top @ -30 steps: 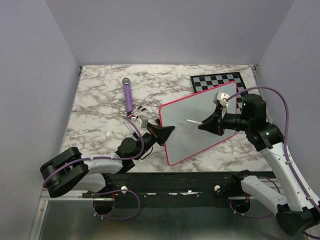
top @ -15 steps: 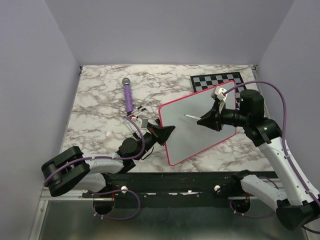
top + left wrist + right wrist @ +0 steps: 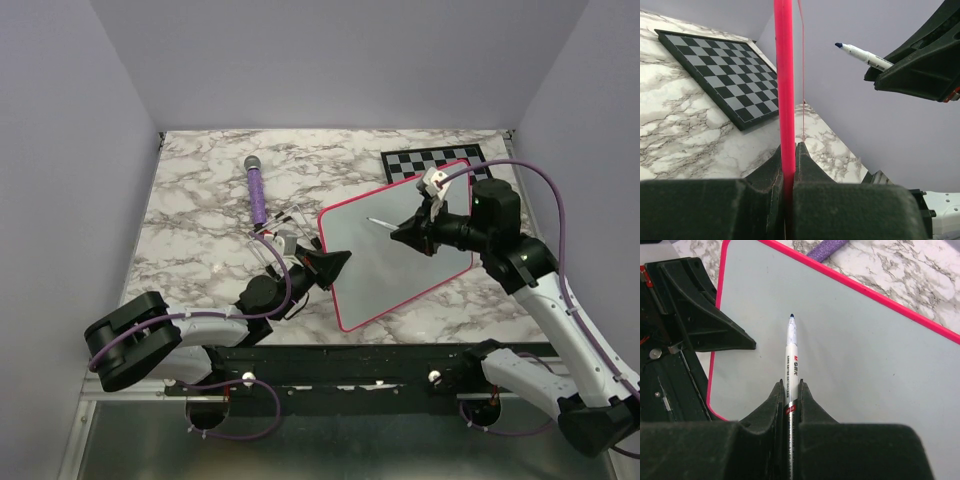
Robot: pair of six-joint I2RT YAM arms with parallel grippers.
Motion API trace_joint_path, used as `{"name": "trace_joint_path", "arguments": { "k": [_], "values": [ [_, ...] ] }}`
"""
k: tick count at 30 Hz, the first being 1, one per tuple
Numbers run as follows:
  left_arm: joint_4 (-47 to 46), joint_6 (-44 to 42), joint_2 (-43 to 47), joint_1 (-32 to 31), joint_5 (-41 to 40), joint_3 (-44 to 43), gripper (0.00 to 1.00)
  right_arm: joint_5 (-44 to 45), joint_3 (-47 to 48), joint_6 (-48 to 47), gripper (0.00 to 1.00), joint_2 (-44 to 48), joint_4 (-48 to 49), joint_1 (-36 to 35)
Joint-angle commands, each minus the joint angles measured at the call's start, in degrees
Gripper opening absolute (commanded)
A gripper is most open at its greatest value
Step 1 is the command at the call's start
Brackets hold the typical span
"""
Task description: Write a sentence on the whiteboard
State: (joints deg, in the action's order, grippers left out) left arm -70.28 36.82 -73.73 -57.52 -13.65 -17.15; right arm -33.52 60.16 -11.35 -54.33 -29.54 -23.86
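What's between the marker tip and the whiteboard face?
Nothing visible. The right gripper aims its marker at bare whiteboard. The left gripper clamps the board's rim off to the side, clear of the tip's path.

Blk/wht arms point(image 3: 575, 335), purple cables point(image 3: 567, 245)

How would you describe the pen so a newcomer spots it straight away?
Find the big pink-rimmed whiteboard on the marble table. Just above its blank surface, the right gripper pinches a thin white pen with a dark blue tip. Its only lookalike, the purple stick lying left of the board, is thicker.
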Motion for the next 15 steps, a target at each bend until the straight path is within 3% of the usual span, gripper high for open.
{"name": "trace_joint_path", "arguments": {
  "k": [1,15],
  "values": [
    [1.73,-3.33,-0.88,-0.23,-2.87,-1.22,0.0,3.28,-0.57,-0.07,0.01,-0.08,1.77,-1.54],
    [1.29,-3.15,-0.88,-0.32,-3.31,-1.05,0.0,1.44,-0.75,-5.08,0.01,-0.96,0.01,-3.21]
  ]
}}
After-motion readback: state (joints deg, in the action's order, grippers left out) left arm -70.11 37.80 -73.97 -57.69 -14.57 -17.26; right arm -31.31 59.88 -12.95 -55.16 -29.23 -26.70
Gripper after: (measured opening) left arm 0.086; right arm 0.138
